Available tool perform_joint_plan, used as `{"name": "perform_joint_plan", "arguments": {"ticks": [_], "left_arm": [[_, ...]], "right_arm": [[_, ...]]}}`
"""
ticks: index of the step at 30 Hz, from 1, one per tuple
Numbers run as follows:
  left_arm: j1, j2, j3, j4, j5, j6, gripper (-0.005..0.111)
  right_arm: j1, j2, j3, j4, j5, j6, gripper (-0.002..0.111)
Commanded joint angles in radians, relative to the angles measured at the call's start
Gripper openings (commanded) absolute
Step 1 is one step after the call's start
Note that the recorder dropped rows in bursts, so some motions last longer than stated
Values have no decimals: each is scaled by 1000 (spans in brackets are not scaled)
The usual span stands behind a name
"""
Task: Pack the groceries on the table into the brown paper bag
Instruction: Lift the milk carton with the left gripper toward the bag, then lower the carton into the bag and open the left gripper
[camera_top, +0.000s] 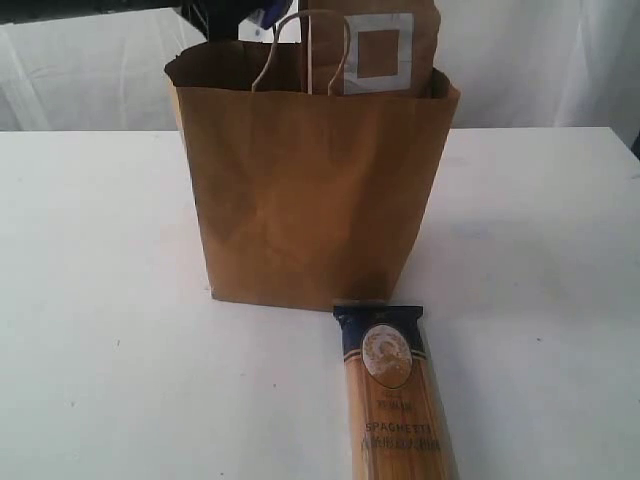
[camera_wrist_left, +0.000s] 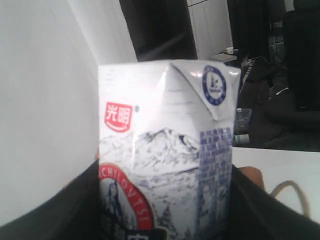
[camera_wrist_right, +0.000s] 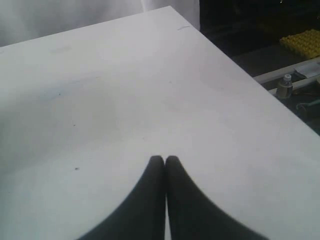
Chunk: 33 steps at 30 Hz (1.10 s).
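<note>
Carton: gripped upright between the left jaws and held aloft, probably near the mouth of the bag for lowering in, though the exterior view shows only a blue-white scrap there. Pouch: stood in the bag, top protruding; spaghetti: laid flat on the table before the bag, unpacked. Right jaws: closed on nothing, poised low over the table, out of the way.

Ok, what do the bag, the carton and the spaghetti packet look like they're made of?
The bag: matte brown kraft paper, going by its soft creases and folded rim.
The carton: likely coated paperboard, smooth and printed, with crisp folded seams on top.
The spaghetti packet: probably clear glossy plastic film, since the strands show through below a printed dark band.
</note>
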Motion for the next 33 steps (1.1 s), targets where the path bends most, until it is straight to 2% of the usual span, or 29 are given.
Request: {"name": "perform_joint_plan", "arguments": {"ticks": [1, 4, 6, 8, 12, 16, 30, 33], "left_arm": [[-4, 16, -8, -59, -78, 8, 0], [-4, 34, -8, -59, -99, 8, 0], [-4, 46, -8, -59, -108, -1, 5], [-4, 53, -8, -59, -110, -47, 16], [-4, 64, -8, -32, -130, -247, 42], [-4, 64, -8, 94, -131, -317, 60], [-4, 64, -8, 247, -99, -369, 62], [-4, 64, -8, 247, -124, -369, 69]], "right_arm": [[-5, 4, 5, -9, -6, -13, 0], [-5, 2, 5, -11, -6, -13, 0], [-5, 2, 5, -11, -6, -13, 0], [-5, 2, 5, -11, -6, -13, 0], [-5, 2, 5, -11, -6, -13, 0], [-5, 2, 5, -11, -6, -13, 0], [-5, 2, 5, -11, -6, -13, 0], [-5, 2, 5, -11, -6, -13, 0]]}}
